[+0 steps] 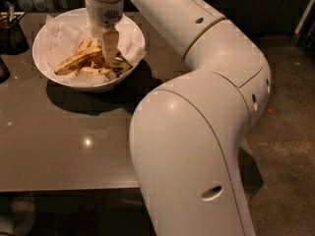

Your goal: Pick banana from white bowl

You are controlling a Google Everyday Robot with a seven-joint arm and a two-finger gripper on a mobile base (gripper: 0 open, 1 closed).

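Observation:
The white bowl (pixel 42 69) stands on the table at the back left, lined with white crinkled paper. Several speckled yellow bananas lie in it. The longest banana (pixel 73 63) lies slanted across the bowl's middle, from lower left to upper right. My gripper (pixel 110 58) reaches straight down into the bowl from above, at the right end of the bananas, low among them. It hides part of the fruit there. The arm's large white links fill the right and the front of the view.
A dark container (pixel 12 32) with utensils stands at the table's back left corner, left of the bowl. Another dark object (pixel 2 70) shows at the left edge. The grey-brown table (pixel 59 151) ends at the front. Concrete floor (pixel 290 132) lies to the right.

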